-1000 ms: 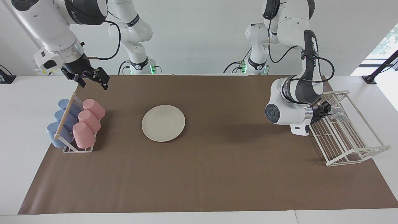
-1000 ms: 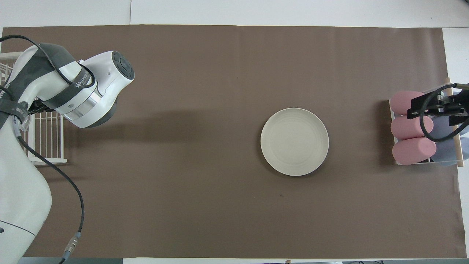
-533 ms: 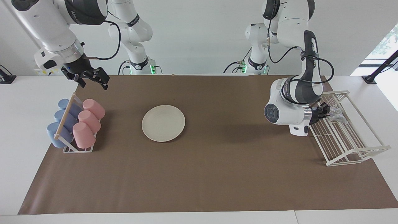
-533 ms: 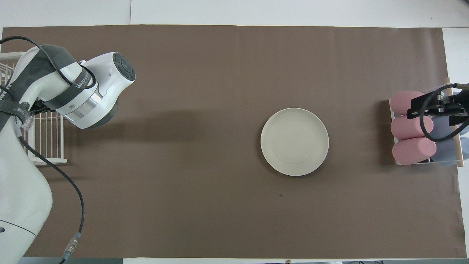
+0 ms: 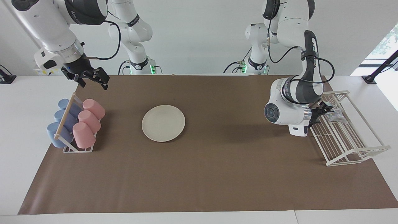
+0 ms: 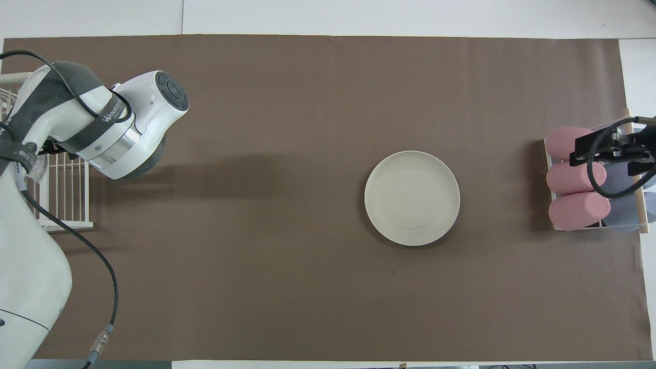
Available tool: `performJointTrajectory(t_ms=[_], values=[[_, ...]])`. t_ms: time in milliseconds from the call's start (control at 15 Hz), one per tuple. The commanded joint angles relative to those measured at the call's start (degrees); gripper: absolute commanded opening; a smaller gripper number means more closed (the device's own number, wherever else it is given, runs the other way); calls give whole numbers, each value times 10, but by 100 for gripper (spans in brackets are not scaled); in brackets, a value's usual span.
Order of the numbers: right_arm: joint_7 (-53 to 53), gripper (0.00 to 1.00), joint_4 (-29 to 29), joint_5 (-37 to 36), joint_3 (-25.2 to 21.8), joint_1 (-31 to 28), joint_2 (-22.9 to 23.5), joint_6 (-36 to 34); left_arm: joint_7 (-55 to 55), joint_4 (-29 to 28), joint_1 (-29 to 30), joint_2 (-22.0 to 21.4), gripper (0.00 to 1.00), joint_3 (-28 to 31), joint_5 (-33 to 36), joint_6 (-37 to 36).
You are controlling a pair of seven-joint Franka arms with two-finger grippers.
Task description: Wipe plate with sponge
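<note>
Facing view: your left gripper (image 5: 326, 110) stands with jaws spread beside the sponge (image 5: 335, 115) in the wire rack (image 5: 351, 146); your right gripper (image 5: 90, 77), jaws apart, waits above the cup rack (image 5: 73, 137). Overhead view: your plate (image 6: 412, 198) lies bare mid-mat, well apart from both.

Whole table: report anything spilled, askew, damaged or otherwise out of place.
Nothing stands out. The plate lies flat and bare on the mat. The sponge sits in the white wire rack by the left tool. The cups lie in their holder; the right tool waits above it.

Left claw (image 5: 326, 110) spread; right claw (image 5: 90, 78) open, aloft.
</note>
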Motion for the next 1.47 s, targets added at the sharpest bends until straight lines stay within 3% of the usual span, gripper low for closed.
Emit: performJointTrajectory(t_ms=[0,333,667,1067,1400], values=[[10,100,-15,-7,2,0,-14,2,25,10,25,-54,100,-4,-90,35],[10,100,-15,-7,2,0,-14,2,110,54,32,-128,100,3,-254,38],[10,100,-15,-7,2,0,-14,2,229,75,113,-210,100,4,-498,40],[10,100,-15,-7,2,0,-14,2,301,48,113,-275,100,3,-569,-9],[10,100,-15,-7,2,0,-14,2,314,-21,92,-299,100,4,-582,59]])
